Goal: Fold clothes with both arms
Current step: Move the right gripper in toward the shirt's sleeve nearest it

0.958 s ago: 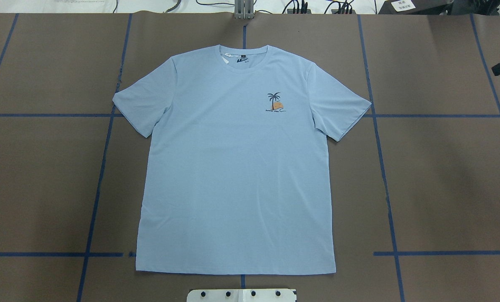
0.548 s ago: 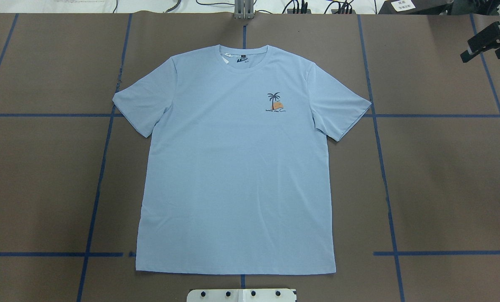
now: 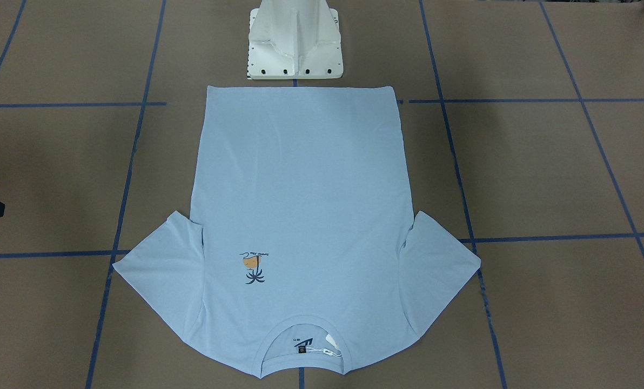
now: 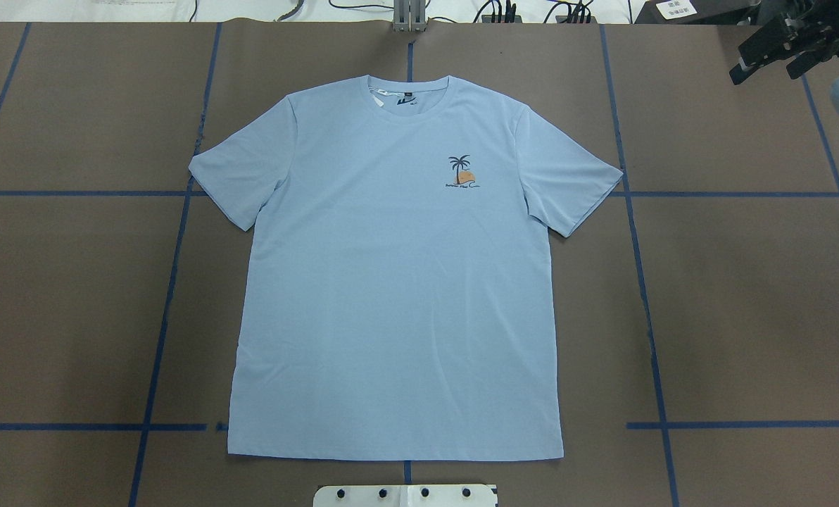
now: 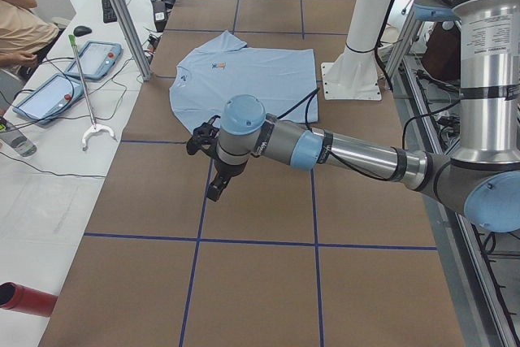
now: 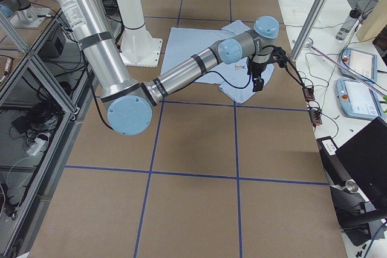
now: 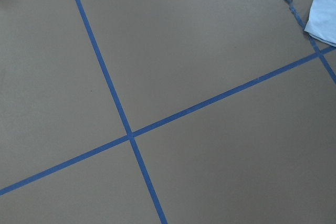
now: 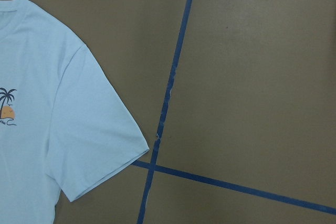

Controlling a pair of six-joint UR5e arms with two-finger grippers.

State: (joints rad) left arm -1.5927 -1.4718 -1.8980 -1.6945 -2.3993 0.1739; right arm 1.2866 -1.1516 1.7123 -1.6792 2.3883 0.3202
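T-shirt (image 4: 391, 296) lies flat on desk (image 4: 743, 296): light, limp, slippery. Pinch hem corners. Right claw (image 4: 764, 70), beyond its sleeve, released. Left claw (image 5: 207, 166): off the shirt; open or closed, cannot tell.

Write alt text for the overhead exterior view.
A light blue T-shirt lies flat, front up, on a brown table gridded with blue tape, collar farthest from the robot, palm-tree print on the chest. The right tool, open, hangs at the top right corner, off the shirt.
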